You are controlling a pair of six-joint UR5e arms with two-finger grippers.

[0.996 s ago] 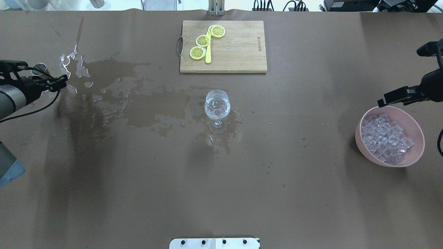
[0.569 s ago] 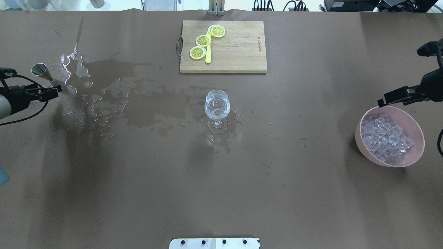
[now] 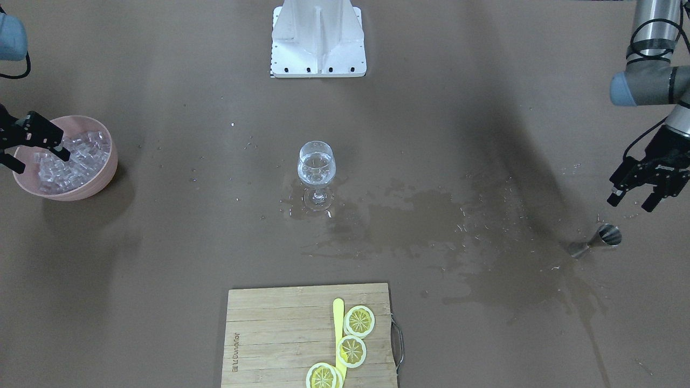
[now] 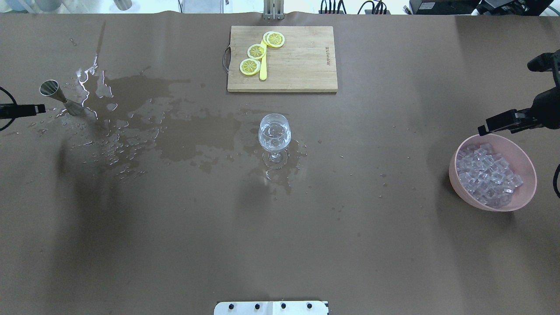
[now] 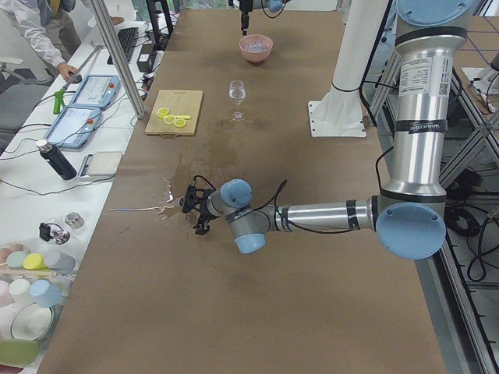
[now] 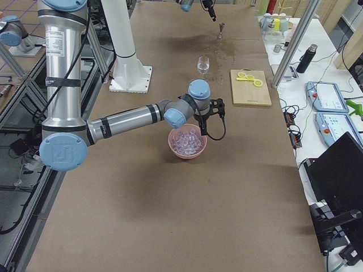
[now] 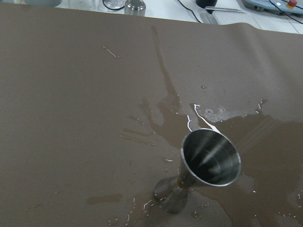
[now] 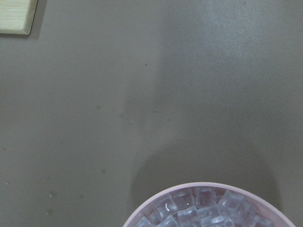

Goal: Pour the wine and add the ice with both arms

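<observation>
Withdrawn from the small steel double-cone jigger [image 4: 56,97], the left gripper [image 3: 632,203] is now seen nearer the table's left edge, fingers spread and empty. No change is seen at the right gripper [image 3: 39,160], which is held over the far side of the pink plastic bowl [image 4: 507,206] at the right, fingers apart, nothing gripped. Small clear cubes of ice [image 4: 488,175] are heaped in that bowl. Wine [image 3: 316,171] is seen in the stemmed clear wine glass [image 4: 274,131] at mid-table, with dark wet patches [image 4: 183,131] spread leftward from it. Pouring is judged done and ice is due next. One cube should be pinched squarely, since wet ice is likely slippery, then released low over the glass so that nothing is splashed or tipped.
</observation>
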